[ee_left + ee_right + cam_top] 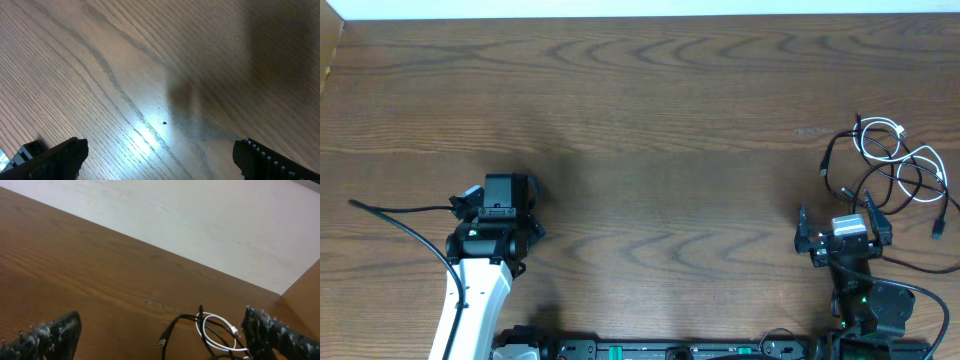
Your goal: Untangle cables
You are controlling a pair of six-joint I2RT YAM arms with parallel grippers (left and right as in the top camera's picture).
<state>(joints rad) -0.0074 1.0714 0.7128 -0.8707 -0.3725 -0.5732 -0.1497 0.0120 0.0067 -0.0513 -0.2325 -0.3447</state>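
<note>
The cables [895, 165], one white cord [216, 330] looped among several black cords [172, 325], are lying loosely tangled on the wooden table [640, 120] at its right side, just beyond the right gripper [842, 218]. That gripper is being held spread wide above the wood, and nothing is being grasped by it. The left gripper [161, 159] is likewise being held spread and empty, well apart from the cables, toward the table's left side.

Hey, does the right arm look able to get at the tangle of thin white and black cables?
Probably yes: the tangle of thin white and black cables lies just ahead of the right gripper, jaws open, nothing between them.
</note>
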